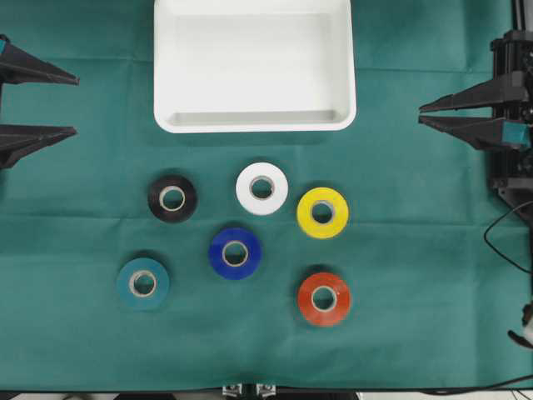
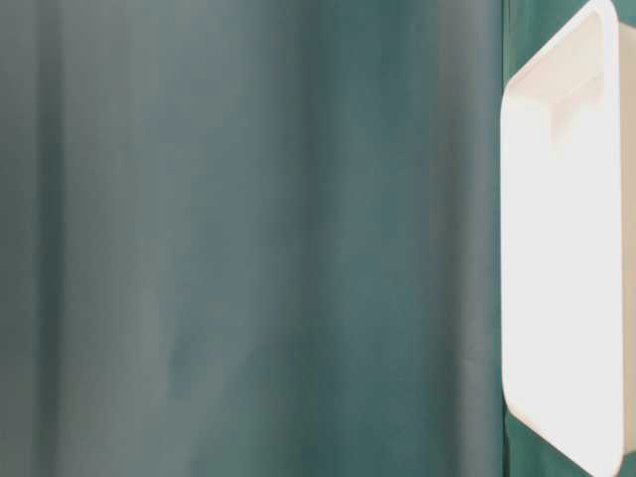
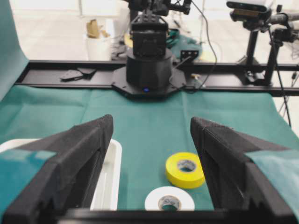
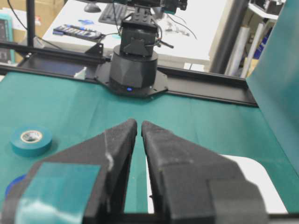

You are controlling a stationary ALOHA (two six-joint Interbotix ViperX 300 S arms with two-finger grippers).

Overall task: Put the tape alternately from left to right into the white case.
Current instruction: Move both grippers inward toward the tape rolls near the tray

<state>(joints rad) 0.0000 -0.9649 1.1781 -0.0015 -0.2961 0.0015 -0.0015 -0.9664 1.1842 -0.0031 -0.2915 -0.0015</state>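
Note:
Six rolls of tape lie flat on the green cloth: black [image 1: 172,198], white [image 1: 261,188], yellow [image 1: 322,212], blue [image 1: 235,252], teal [image 1: 142,283] and orange-red [image 1: 324,299]. The white case [image 1: 254,123] sits beyond them at the top centre, with nothing inside. My left gripper [image 1: 77,105] hovers at the left edge, open and holding nothing. My right gripper [image 1: 419,114] is at the right edge, partly open and holding nothing. The left wrist view has the yellow roll [image 3: 185,169], the white roll [image 3: 169,199] and the case's rim [image 3: 110,177] between the open jaws. The right wrist view shows the teal roll [image 4: 31,139].
Green cloth [image 1: 416,250] covers the table to its front edge. Black cables [image 1: 508,242] hang by the right arm's base. The opposite arm's black base [image 3: 148,70] stands on a rail across the table. The table-level view shows only a cloth backdrop and the case's side [image 2: 566,248].

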